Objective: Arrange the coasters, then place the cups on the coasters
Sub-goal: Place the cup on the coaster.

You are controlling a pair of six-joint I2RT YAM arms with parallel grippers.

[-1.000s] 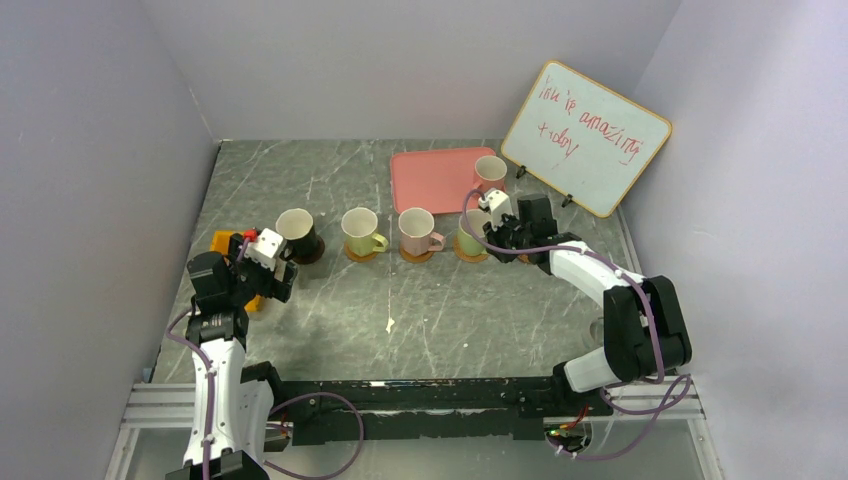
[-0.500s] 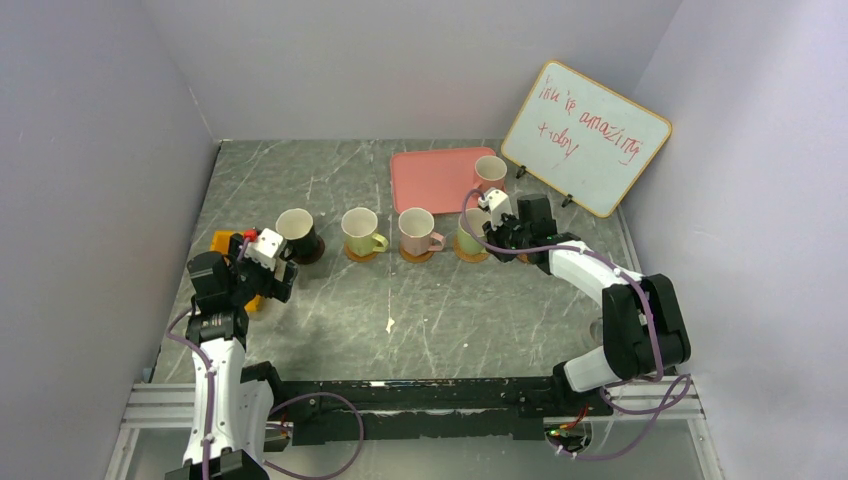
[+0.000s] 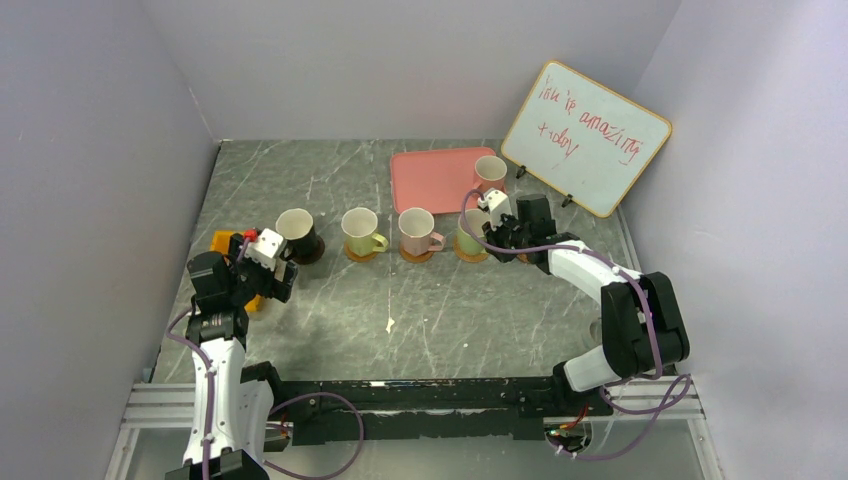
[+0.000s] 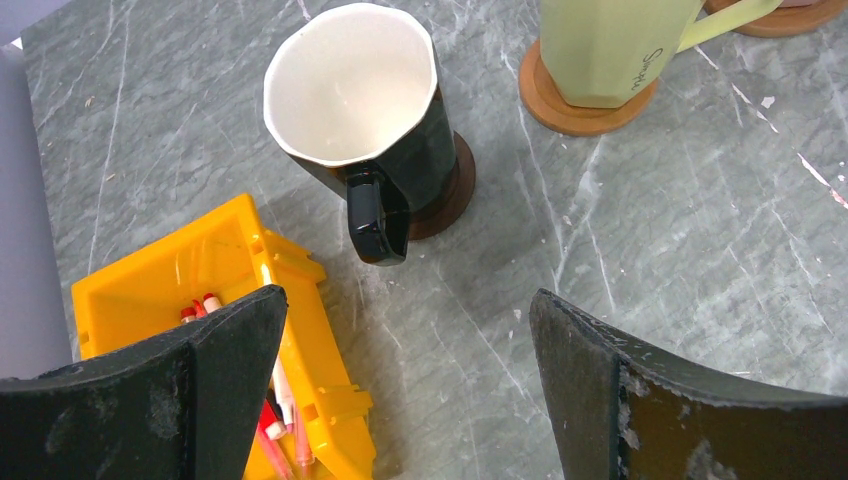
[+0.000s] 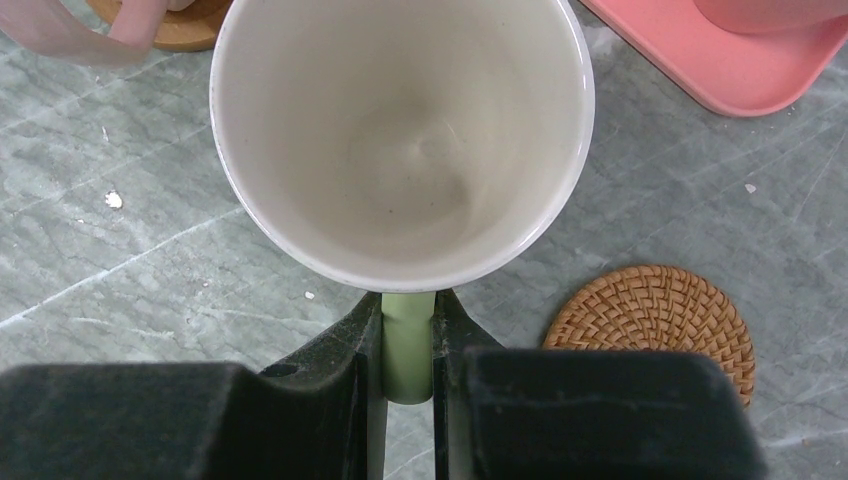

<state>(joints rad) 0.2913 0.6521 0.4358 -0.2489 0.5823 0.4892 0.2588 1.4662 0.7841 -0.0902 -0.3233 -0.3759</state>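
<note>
Right gripper (image 5: pixel 408 335) tight on the handle of the pale green cup (image 5: pixel 400 150); left gripper (image 4: pixel 408 315) wide apart, empty

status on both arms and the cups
Right gripper shut on green cup handle. Left gripper open, empty. One woven coaster bare; pink cup on tray.

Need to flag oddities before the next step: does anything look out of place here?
One pink cup stands on the pink tray, away from the row, while a woven coaster lies empty beside the green cup gripped by the right gripper. A pale scrap litters the table.
</note>
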